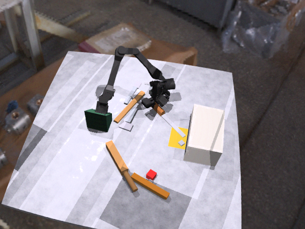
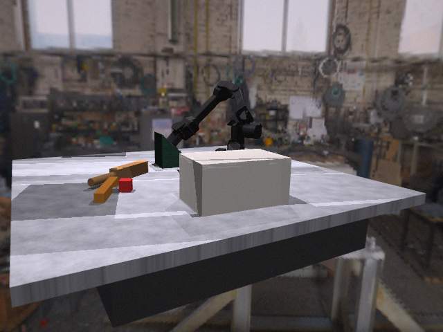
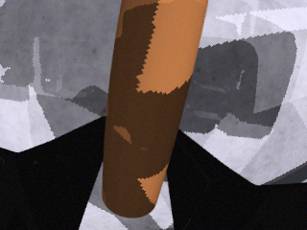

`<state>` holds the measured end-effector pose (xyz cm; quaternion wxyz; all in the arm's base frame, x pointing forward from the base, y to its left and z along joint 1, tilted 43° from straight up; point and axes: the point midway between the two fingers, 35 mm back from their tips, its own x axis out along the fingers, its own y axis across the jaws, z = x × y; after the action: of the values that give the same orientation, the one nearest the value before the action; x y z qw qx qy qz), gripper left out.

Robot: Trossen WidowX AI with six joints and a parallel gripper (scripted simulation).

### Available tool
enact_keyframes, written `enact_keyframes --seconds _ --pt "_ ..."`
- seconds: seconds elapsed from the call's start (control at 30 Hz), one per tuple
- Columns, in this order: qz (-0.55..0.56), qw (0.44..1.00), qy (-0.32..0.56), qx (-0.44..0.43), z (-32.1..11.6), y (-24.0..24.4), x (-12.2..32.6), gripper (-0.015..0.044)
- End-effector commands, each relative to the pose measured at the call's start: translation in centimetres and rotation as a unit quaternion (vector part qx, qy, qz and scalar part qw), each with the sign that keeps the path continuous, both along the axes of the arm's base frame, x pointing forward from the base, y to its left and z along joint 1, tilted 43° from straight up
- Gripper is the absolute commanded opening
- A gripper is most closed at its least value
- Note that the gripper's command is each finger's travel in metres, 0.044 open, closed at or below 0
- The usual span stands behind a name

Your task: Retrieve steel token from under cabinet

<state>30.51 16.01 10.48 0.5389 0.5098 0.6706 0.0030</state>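
My gripper point(image 1: 155, 104) point(image 3: 138, 129) is shut on the round brown wooden handle point(image 1: 158, 109) point(image 3: 153, 83) of a rake-like tool. The tool's thin pale blade point(image 1: 173, 127) runs from the handle toward the cabinet, and its tip lies over the yellow marked area point(image 1: 174, 142). A small flat grey token point(image 1: 181, 142) lies on the yellow area, just in front of the blade tip and close to the foot of the white cabinet point(image 1: 205, 133) point(image 2: 236, 180). In the exterior view the cabinet hides the tool and the token.
A wooden paddle point(image 1: 117, 155) point(image 2: 123, 169), an orange bar point(image 1: 150, 185) point(image 2: 104, 189) and a red cube point(image 1: 150, 174) point(image 2: 124, 185) lie at the table's front. An orange stick point(image 1: 129, 106) and pale strips lie beside the arm's green base point(image 1: 97, 120) point(image 2: 165, 154).
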Motion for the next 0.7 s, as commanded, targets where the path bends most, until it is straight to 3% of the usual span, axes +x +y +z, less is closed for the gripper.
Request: enact_keyframes --seconds 0.0,0.67 --pt "0.0 1.0 0.001 0.0 0.1 0.1 -0.1 0.0" --pt "0.0 1.0 0.001 0.0 1.3 1.2 -1.8 0.0"
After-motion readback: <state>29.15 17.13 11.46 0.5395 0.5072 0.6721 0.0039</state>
